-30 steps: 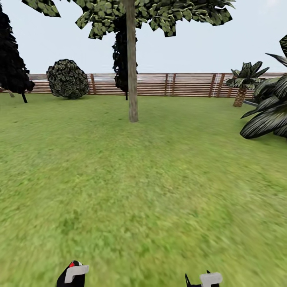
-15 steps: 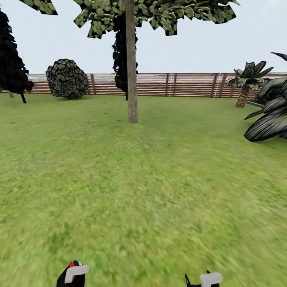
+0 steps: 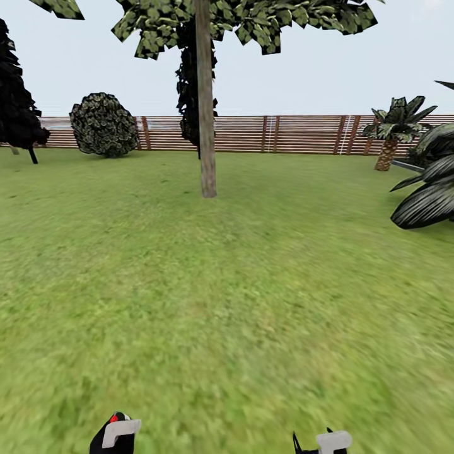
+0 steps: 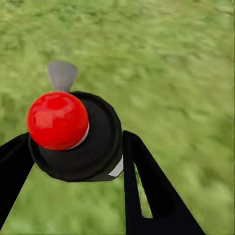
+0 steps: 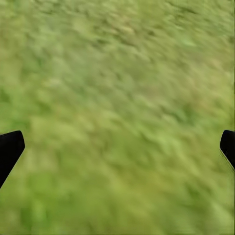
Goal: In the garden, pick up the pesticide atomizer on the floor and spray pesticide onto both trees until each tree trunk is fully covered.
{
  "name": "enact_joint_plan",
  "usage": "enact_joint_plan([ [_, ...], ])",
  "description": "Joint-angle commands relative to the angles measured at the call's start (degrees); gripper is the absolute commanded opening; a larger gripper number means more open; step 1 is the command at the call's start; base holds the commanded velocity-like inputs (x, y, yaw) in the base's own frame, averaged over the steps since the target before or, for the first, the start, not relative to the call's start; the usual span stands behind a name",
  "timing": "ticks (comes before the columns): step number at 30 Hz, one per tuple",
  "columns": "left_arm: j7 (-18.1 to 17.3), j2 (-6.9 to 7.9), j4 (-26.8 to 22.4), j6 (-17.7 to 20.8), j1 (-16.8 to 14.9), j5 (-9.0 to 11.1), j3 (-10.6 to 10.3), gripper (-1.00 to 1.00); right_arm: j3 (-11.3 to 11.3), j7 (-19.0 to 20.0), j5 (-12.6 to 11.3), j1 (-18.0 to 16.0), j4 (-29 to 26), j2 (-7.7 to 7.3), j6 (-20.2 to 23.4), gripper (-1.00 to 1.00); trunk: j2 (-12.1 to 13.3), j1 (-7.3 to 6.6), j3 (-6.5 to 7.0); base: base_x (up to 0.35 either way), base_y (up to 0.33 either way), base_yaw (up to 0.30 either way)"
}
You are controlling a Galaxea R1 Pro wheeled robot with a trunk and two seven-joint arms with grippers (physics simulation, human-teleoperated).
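One wide lawn (image 3: 265, 296) carries the whole scene, running back to a brown slatted fence (image 3: 296, 133) along its far edge. Near that far edge, left of centre, stands a tall tree (image 3: 205, 94) with a straight pale trunk (image 3: 207, 164) and a mottled crown spreading above; behind it rises a dark conifer (image 3: 189, 88), with a round bush (image 3: 104, 125) against the fence toward the far left corner and a short palm (image 3: 391, 129) toward the far right. Broad dark striped leaves (image 3: 429, 195) reach in at the right edge. A second pale-trunked tree is not among these.

At the near edge of the lawn, the left gripper (image 4: 73, 147) is closed around the pesticide atomizer (image 4: 73, 132), a black round-bodied bottle with a red knob and a grey nozzle tab, one black finger on each side of the body. In the head view the atomizer (image 3: 113, 434) sits at the bottom, left of centre. The right gripper (image 5: 117, 147) is spread wide with nothing between its fingers, only blurred grass below.

By my reading the pickup is done and the step in hand is the approach to the first trunk, which is well apart from the robot. The next move calls for driving nearer across the grass, then raising the left arm so the nozzle faces the trunk before any spraying.
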Motion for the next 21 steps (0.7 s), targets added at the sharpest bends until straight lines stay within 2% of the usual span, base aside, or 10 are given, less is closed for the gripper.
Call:
enact_joint_plan([
  [1, 0.0, 0.0, 0.0, 0.0, 0.0, 0.0, 0.0, -1.0, 0.0, 0.0, 0.0, 0.0, 0.0, 0.0, 0.0, 1.0, 0.0, 0.0, 0.0, 0.339, -0.072, 0.0],
  [21, 0.0, 0.0, 0.0, 0.0, 0.0, 0.0, 0.0, -1.0, 0.1, 0.0, 0.0, 0.0, 0.0, 0.0, 0.0, 1.0, 0.0, 0.0, 0.0, 0.339, -0.072, 0.0],
])
